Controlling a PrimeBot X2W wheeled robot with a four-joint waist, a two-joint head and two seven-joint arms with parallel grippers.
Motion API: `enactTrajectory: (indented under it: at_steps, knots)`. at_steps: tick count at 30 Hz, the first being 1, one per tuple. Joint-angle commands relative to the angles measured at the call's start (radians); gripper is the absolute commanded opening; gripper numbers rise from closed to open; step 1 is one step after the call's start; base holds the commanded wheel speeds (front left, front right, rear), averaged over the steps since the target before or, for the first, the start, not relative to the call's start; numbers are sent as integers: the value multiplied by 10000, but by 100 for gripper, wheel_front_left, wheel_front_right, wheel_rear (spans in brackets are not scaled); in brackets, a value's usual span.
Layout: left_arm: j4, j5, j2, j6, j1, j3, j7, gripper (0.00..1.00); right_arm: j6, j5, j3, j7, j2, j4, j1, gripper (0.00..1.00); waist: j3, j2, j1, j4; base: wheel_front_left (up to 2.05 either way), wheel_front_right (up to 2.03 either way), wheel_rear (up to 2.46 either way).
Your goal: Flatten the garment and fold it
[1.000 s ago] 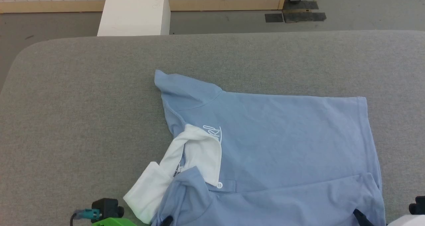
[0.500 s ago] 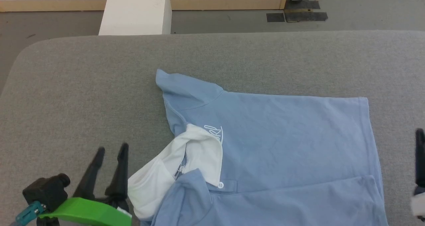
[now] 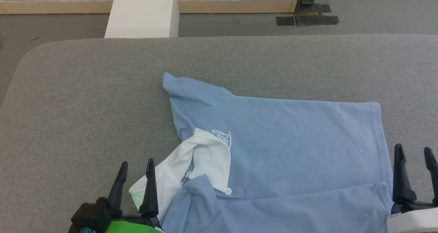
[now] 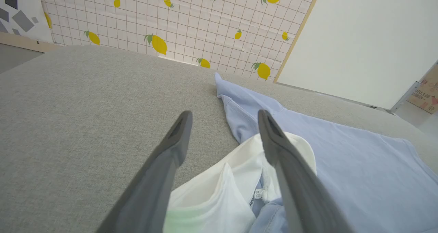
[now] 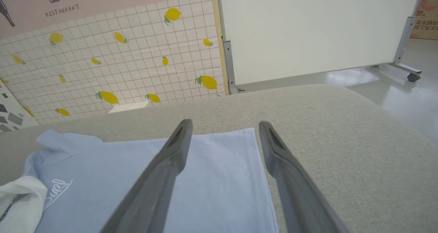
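The garment point(image 3: 291, 151) is a light blue shirt with a white collar point(image 3: 202, 157), lying on the grey padded table point(image 3: 85, 106). Its near long edge is folded over the body; one sleeve point(image 3: 191, 91) points to the far side. My left gripper point(image 3: 136, 166) stands open at the lower left, just left of the white collar point(image 4: 239, 178), its fingers above the cloth with nothing between them. At the lower right my right gripper point(image 3: 412, 152) is open beside the hem point(image 5: 255, 178), raised above the table, holding nothing. The garment point(image 5: 137, 178) spreads left of it.
A white block point(image 3: 142, 12) stands on the floor behind the table's far edge. A tiled wall panel with lemons point(image 4: 171, 27) and a white partition on wheels point(image 5: 308, 31) stand beyond. Bare grey padding point(image 3: 308, 62) lies left of and behind the shirt.
Both grippers have come up beside the shirt: the left now by the collar, the right by the hem. The folded near edge stays on the body.
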Motion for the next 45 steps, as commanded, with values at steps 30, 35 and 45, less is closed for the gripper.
enactTrajectory:
  at_steps: [30, 35, 45]
  knots:
    - [1617, -2279, 3147, -1037, -8663, -1362, 7815, 100, -13, 35, 240, -464, -3, 395, -1460, 100, 2794, 0, 0, -379, 0, 0, 0]
    - [2779, -2560, 3299, -958, -9320, -1661, 9219, 100, -13, 42, 412, -439, -3, 433, -1666, 100, 3166, 0, 0, -592, 0, 0, 0]
    - [3590, -2518, 3440, -508, -9809, -1570, 9717, 100, -13, 84, 393, -444, -3, 532, -2011, 100, 3844, 0, 0, -945, 0, 0, 0]
